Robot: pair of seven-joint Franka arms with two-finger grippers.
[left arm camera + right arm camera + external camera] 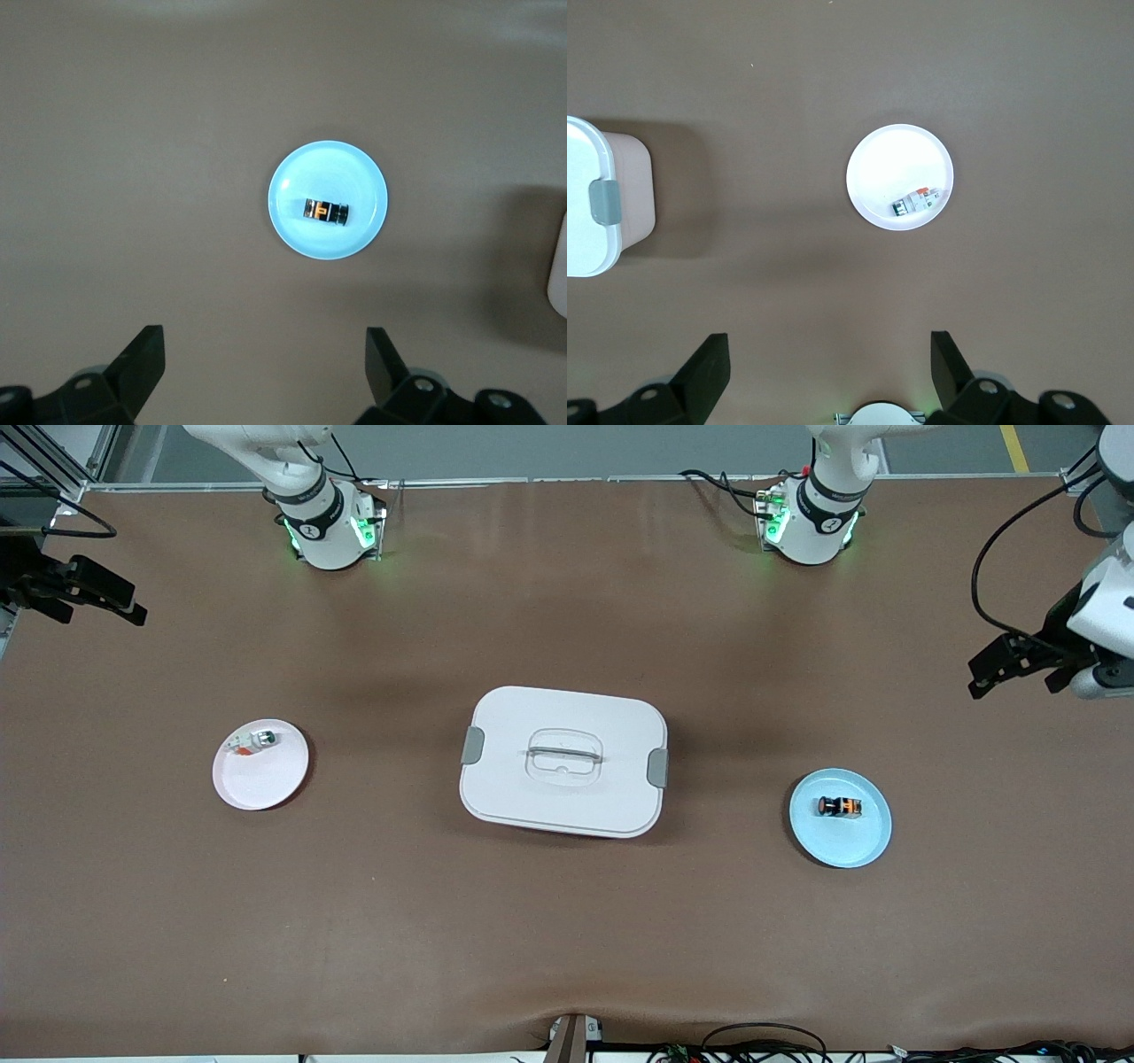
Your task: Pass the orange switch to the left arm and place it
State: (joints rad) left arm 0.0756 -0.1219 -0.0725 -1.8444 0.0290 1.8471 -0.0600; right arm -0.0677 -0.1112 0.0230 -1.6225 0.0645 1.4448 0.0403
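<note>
The orange switch (839,806) lies on its side on a light blue plate (852,843) toward the left arm's end of the table. It also shows in the left wrist view (325,211). The white box (563,762) stands shut in the middle of the table, its edge in the left wrist view (560,266) and its end in the right wrist view (594,199). My left gripper (1014,677) hangs open and empty high over the left arm's end of the table (262,354). My right gripper (102,611) hangs open and empty high over the right arm's end (826,354).
A white plate (257,784) toward the right arm's end holds a white-and-silver part with a red-orange bit (252,741); both show in the right wrist view, the plate (890,164) and the part (914,203). Cables lie along the table's near edge.
</note>
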